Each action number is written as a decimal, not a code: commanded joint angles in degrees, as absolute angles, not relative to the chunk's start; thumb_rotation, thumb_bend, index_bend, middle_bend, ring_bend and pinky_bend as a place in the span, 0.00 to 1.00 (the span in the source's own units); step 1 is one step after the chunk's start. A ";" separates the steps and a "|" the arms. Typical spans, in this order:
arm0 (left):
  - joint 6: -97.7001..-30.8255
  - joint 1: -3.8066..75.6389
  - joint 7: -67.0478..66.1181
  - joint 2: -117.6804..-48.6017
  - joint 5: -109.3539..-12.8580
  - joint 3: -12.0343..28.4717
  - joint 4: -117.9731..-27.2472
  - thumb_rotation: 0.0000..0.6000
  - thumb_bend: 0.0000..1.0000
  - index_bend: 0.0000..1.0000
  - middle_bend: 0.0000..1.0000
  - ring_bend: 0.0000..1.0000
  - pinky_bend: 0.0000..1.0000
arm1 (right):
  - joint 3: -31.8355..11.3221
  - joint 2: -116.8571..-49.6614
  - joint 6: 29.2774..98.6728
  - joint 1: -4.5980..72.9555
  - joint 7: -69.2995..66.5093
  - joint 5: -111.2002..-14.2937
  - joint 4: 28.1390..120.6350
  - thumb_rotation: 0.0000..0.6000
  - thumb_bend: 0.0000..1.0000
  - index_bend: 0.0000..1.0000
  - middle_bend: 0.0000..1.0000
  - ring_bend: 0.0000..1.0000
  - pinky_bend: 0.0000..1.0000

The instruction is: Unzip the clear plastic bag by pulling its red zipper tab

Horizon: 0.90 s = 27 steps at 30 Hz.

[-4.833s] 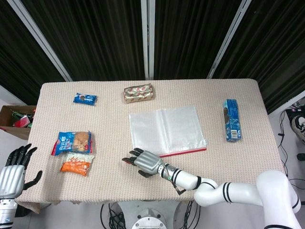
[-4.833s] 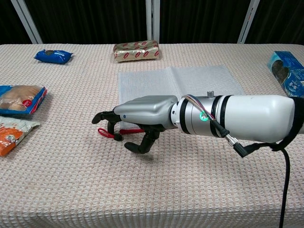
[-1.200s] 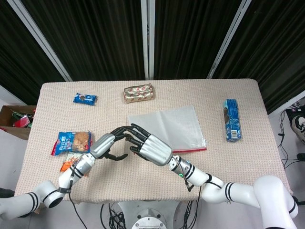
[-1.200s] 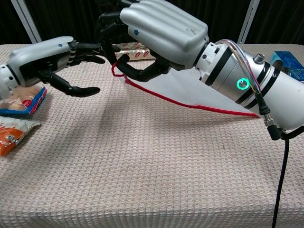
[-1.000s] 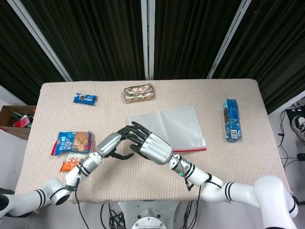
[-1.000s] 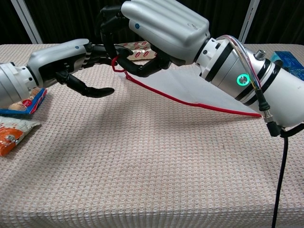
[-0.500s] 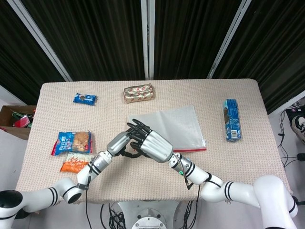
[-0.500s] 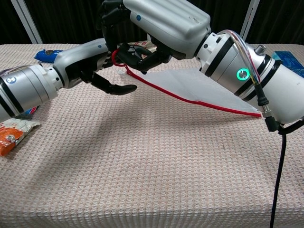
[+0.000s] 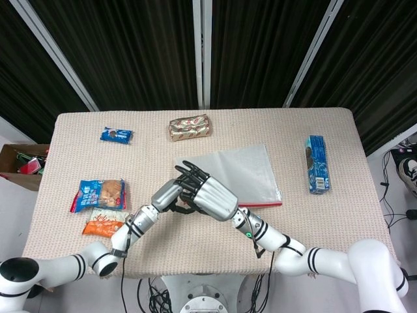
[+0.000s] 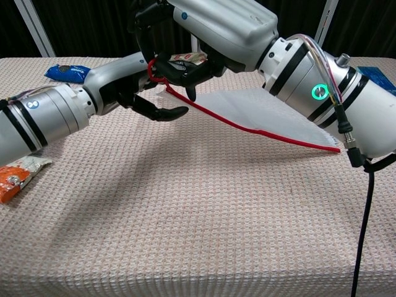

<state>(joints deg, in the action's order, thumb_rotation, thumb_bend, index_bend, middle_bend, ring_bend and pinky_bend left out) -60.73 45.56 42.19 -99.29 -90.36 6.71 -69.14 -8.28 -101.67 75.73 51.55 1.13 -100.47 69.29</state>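
Note:
The clear plastic bag (image 9: pixel 246 171) (image 10: pixel 267 106) lies mid-table with its front-left corner lifted off the cloth. Along its near edge runs the red zipper strip (image 10: pixel 247 129) (image 9: pixel 260 205), rising to the left. My right hand (image 9: pixel 212 195) (image 10: pixel 216 25) grips the red loop at that raised corner from above. That small loop is the red zipper tab (image 10: pixel 150 69). My left hand (image 9: pixel 168 194) (image 10: pixel 127 85) reaches in from the left, fingers up at the tab and thumb stretched out apart below. Its fingertips are hidden behind the right hand.
A gold snack pack (image 9: pixel 189 126) lies at the back centre and a small blue packet (image 9: pixel 116 135) at the back left. Two snack bags (image 9: pixel 99 194) (image 9: pixel 102 227) lie at the front left. A blue box (image 9: pixel 317 164) sits on the right. A cardboard box (image 9: pixel 18 162) stands beyond the table's left edge.
My left arm came up from the table's left side and closed in on the tab. My right hand lifted the bag's corner off the table and holds it raised.

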 commanded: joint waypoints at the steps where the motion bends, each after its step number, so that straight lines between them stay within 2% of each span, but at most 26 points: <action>1: -60.68 45.58 41.86 -99.37 -90.13 6.54 -68.89 1.00 0.35 0.48 0.13 0.04 0.10 | -8.25 -101.53 75.73 51.55 1.09 -100.49 69.41 1.00 0.50 0.89 0.26 0.00 0.00; 5: -60.79 45.58 41.53 -99.57 -89.63 6.52 -68.58 1.00 0.35 0.50 0.13 0.04 0.10 | -8.17 -101.33 75.98 51.50 0.86 -100.64 69.72 1.00 0.50 0.90 0.26 0.00 0.00; 13: -61.96 45.40 43.68 -100.41 -89.38 6.52 -68.39 1.00 0.40 0.62 0.20 0.06 0.11 | -7.67 -100.77 76.63 50.75 1.31 -100.76 70.26 1.00 0.50 0.90 0.26 0.00 0.00; 27: -63.36 43.92 52.69 -99.55 -89.89 4.41 -68.53 1.00 0.45 0.63 0.20 0.06 0.11 | -3.95 -101.38 81.94 44.55 -0.01 -100.83 67.05 1.00 0.50 0.90 0.26 0.00 0.00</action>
<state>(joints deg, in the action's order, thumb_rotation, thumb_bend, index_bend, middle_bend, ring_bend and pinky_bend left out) -63.22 44.15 51.82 -99.73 -89.91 4.65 -68.46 -4.17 -101.24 81.75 44.82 0.17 -100.84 67.30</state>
